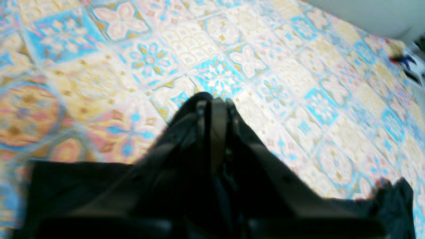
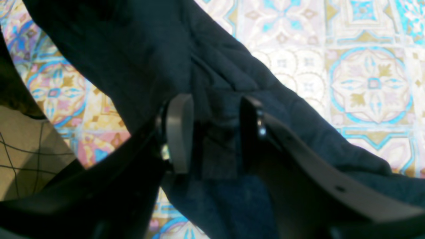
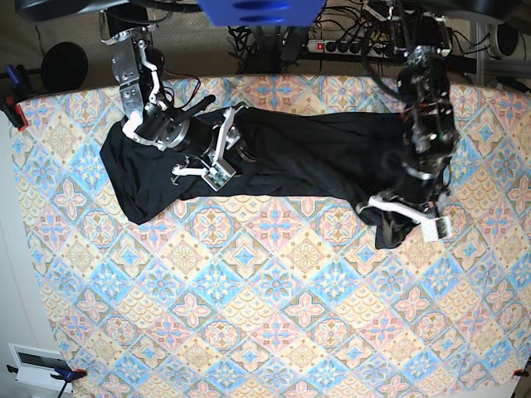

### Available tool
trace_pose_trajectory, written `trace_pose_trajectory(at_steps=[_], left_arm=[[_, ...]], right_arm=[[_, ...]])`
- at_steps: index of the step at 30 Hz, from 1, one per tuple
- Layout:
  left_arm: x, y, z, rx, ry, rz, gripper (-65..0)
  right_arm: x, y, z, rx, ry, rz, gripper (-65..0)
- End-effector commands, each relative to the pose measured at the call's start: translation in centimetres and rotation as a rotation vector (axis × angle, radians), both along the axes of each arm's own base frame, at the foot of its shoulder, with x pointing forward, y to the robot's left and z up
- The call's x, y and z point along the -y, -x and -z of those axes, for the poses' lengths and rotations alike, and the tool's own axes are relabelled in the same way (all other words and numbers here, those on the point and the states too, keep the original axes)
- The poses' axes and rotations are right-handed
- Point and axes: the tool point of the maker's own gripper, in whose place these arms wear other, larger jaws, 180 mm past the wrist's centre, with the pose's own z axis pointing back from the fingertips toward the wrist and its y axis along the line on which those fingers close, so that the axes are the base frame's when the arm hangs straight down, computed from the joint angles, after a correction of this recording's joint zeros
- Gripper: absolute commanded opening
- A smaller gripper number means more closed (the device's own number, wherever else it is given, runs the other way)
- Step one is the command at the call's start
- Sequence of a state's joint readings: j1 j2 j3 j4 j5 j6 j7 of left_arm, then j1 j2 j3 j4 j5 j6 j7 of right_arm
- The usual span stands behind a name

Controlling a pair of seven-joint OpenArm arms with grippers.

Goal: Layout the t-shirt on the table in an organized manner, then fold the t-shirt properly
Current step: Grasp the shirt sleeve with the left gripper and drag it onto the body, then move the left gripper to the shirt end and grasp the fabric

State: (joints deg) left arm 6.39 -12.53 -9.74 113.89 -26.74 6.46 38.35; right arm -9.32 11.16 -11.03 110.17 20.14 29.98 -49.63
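Left gripper (image 3: 412, 217) closed on shirt (image 3: 315, 157) edge, right gripper (image 2: 212, 132) part-open astride a fold; fabric soft, limp, best pinched at hems.

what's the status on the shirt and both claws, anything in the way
Left claw shut at shirt's end. Right claw open, shirt fabric between its fingers. Shirt bunched lengthwise along the table's far side, not flat. Nothing in the way.

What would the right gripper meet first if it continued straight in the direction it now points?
Probably the t-shirt: black fabric lies between the open jaws of the right gripper and just ahead of them, with the table beyond. Depth is unclear.
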Motion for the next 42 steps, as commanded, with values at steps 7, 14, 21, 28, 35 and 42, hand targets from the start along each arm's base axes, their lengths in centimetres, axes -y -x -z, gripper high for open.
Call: trace_pose_trajectory(at_steps=[7,14,21,28,35,42], left_arm=[[-6.1,2.9,1.4,-0.097,-0.077,-0.113,-65.0],[-6.4,5.0,5.1,-0.331,-0.084,-0.064,-65.0],[-5.7,8.4,9.4,-0.592,-0.032,-0.020,-61.1],[-5.3,9.8,10.2,-0.682,-0.002,0.003,-41.6],[-7.8,8.7,5.7,-0.567,0.188,0.030,-21.6],[-12.9,7.4,5.0,-0.591,0.318,-0.007,-22.5]], right_arm=[[-0.4,-0.5,-1.3,0.038,-0.034,-0.008,-42.6],[-0.5,-0.4,-1.2,0.036,-0.034,-0.010,-42.6],[-0.5,-0.2,-1.2,0.032,-0.034,-0.010,-42.6],[-0.5,-0.3,-1.2,0.034,-0.033,-0.010,-42.6],[-0.5,-0.4,-1.3,0.036,-0.033,-0.010,-42.6],[-0.5,-0.4,-1.2,0.034,-0.033,-0.009,-42.6]])
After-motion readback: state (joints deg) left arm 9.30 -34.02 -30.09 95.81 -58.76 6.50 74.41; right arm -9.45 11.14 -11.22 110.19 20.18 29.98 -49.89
